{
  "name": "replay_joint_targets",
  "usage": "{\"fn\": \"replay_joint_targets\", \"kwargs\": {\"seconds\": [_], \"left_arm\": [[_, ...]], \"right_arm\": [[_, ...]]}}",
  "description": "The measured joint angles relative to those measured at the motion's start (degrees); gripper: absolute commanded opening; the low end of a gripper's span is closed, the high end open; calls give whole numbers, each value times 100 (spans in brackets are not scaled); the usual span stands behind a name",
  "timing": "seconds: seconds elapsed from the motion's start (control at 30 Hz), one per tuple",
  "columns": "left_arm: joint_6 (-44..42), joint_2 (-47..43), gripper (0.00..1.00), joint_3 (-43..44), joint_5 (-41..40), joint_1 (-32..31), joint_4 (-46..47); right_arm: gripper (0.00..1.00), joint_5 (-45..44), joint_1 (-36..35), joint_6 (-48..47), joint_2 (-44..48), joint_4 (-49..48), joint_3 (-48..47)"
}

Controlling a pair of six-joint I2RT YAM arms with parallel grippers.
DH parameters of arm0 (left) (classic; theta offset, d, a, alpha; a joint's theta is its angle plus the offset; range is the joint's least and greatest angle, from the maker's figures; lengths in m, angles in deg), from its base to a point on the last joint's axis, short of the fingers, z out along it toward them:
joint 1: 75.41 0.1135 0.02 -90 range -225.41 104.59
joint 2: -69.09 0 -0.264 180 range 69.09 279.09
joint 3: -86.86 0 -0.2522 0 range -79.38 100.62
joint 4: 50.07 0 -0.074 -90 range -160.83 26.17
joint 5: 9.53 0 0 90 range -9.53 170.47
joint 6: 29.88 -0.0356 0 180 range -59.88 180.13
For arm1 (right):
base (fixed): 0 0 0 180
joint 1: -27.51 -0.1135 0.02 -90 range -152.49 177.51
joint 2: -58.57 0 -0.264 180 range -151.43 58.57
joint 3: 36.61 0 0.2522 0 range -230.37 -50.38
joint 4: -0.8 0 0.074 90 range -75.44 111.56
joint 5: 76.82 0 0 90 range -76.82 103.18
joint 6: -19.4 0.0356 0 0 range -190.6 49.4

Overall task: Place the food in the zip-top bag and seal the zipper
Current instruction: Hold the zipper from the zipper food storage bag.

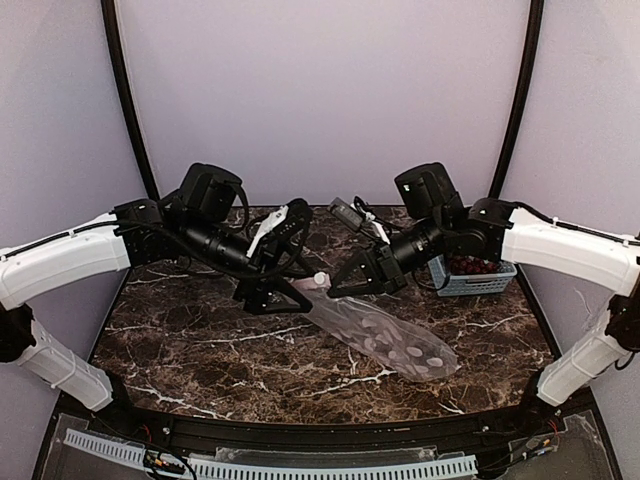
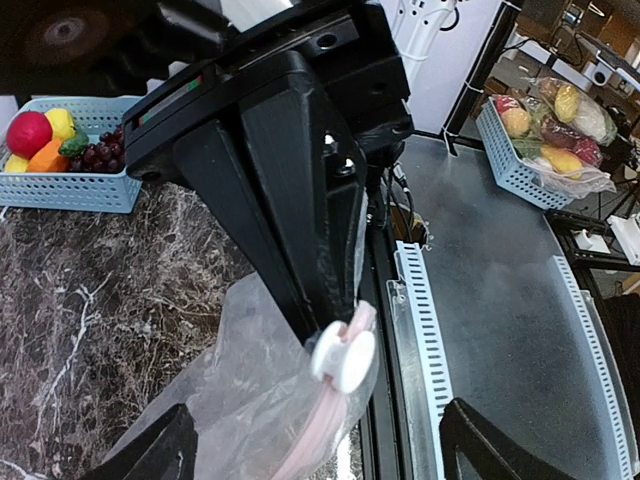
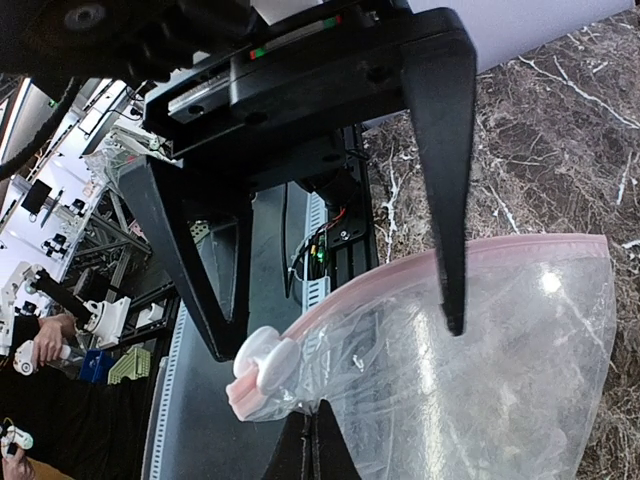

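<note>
The clear zip-top bag [image 1: 390, 335] hangs slanted over the marble table, with one end near the tabletop. My left gripper [image 3: 320, 418] is shut on the bag's upper corner, just under the white slider [image 3: 262, 352] on the pink zipper [image 3: 420, 268]. My right gripper [image 2: 320, 410] is open, its fingers [image 3: 450, 200] straddling the zipper end without touching it. The slider [image 2: 343, 355] sits between them. The food lies in a light-blue basket [image 2: 70, 190]: red apple [image 2: 28, 132], orange piece [image 2: 46, 158], lemon [image 2: 60, 121] and grapes [image 2: 96, 155]. I see no food in the bag.
The basket [image 1: 478, 280] stands at the table's right rear, behind my left arm. The table's near edge has a black rail and a white slotted strip [image 2: 425, 330]. A second basket [image 2: 525, 150] with bagged fruit sits off the table.
</note>
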Motion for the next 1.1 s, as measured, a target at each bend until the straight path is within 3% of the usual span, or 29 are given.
{"fn": "replay_joint_targets", "kwargs": {"seconds": [0.33, 0.63, 1.1], "left_arm": [[109, 0, 52, 20, 610, 0, 11], [229, 210, 50, 190, 723, -55, 87], [354, 505, 27, 254, 909, -138, 138]], "right_arm": [[0, 24, 0, -87, -17, 476, -74], [0, 103, 0, -138, -92, 623, -149], [0, 127, 0, -249, -197, 811, -149]]}}
